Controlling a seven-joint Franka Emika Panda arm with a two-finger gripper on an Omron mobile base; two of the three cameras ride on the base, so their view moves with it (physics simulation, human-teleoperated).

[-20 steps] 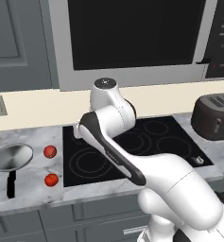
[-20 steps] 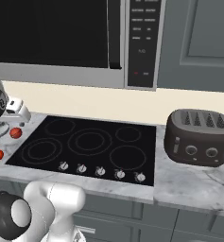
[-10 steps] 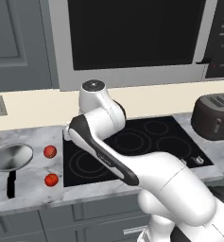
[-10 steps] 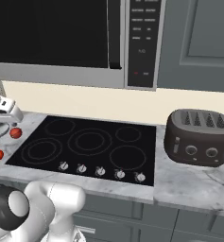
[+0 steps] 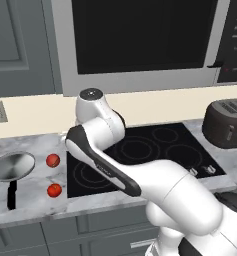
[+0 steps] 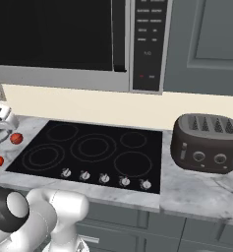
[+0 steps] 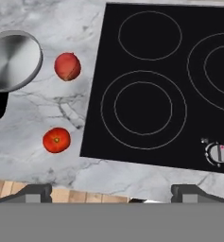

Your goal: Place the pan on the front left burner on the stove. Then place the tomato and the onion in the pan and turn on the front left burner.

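Hand view: round brushed-metal pan [image 7: 12, 60], marbled counter [image 7: 61, 108].

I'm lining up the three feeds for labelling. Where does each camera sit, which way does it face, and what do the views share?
Left base view: behind the arm on its left, facing forward and down at the stove; the white arm rises from lower right.
Right base view: behind on the right, same stove; arm at lower left.
Hand view: on the hand, looking down; claw tips at bottom.
All share the pan, tomato, onion and front left burner.
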